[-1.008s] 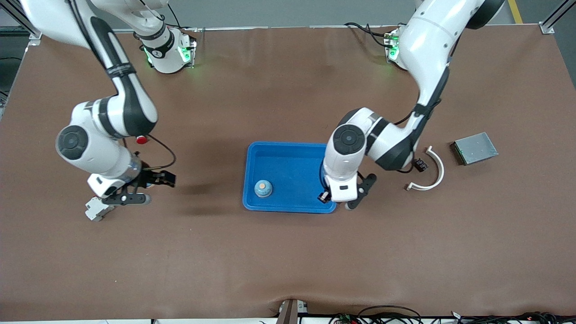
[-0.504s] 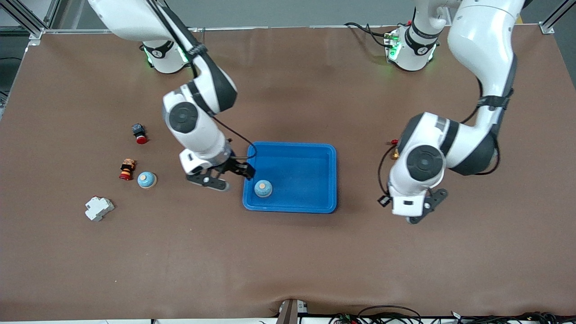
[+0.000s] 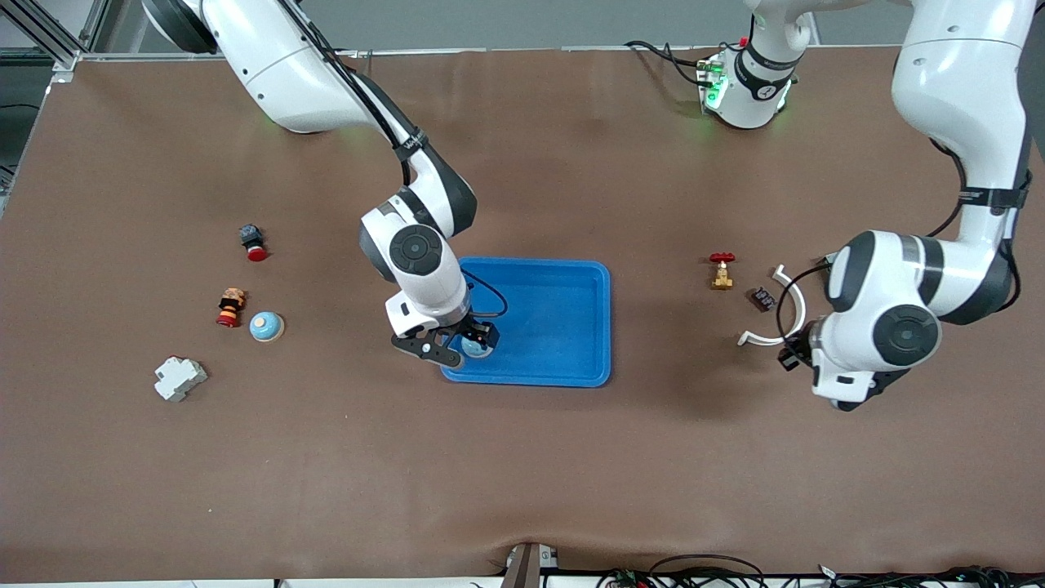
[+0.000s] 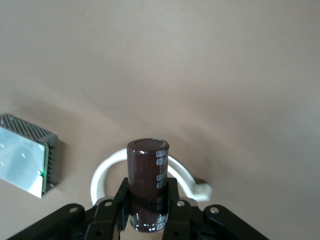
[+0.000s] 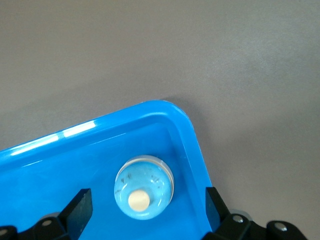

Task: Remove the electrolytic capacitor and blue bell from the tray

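From the front, the right gripper point(image 3: 457, 347) hangs spread wide over the blue bell point(image 3: 474, 346) in the tray point(image 3: 563, 327), ready to lift it out. In the left wrist view, the left gripper point(image 4: 148, 217) clamps the electrolytic capacitor point(image 4: 147, 182) upright above bare table, out of the tray, near a white curved piece point(image 4: 102, 175). The right wrist view shows the bell between the parted fingers point(image 5: 80, 207), beside the tray's corner.

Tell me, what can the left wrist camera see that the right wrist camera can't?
Only the left wrist view: the left gripper shut on the brown capacitor, over the white curved piece, with the grey metal box nearby. Only the right wrist view: the open right gripper astride the blue bell in the blue tray. Both show the brown table.
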Controlling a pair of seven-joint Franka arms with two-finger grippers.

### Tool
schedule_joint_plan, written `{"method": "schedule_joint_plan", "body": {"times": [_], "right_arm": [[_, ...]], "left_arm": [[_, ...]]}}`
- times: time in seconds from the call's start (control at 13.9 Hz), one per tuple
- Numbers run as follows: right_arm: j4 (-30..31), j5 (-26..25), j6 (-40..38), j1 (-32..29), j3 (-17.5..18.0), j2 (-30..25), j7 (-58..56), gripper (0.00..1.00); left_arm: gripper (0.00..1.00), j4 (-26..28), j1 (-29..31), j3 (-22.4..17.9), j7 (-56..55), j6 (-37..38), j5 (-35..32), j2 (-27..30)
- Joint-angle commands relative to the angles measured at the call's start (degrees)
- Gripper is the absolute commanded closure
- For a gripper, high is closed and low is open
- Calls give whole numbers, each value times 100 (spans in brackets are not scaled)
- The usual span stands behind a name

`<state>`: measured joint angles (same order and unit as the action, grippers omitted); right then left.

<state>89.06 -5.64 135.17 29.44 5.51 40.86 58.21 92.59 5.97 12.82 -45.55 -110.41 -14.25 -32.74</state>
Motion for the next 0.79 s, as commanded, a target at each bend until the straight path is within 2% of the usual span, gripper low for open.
{"method": "schedule_joint_plan", "body": {"times": [0.0,0.22,0.58,0.65,0.72], "right_arm": [[-397,-121,-61,96,-58,325,243,0],[-679,-130,-61,263,-164,589,384,0],[-759,-130,1,474,-331,765,420,0],[-759,-156,27,474,-331,791,420,0],[-759,-200,44,474,-331,809,428,0]], "left_arm": [[100,136,316,54,614,-392,-86,-108],[100,145,677,37,1441,-823,-148,-451],[100,128,704,28,1584,-851,-253,-768],[83,128,704,19,1584,-842,-253,-769],[43,119,704,19,1584,-842,-253,-760]]}}
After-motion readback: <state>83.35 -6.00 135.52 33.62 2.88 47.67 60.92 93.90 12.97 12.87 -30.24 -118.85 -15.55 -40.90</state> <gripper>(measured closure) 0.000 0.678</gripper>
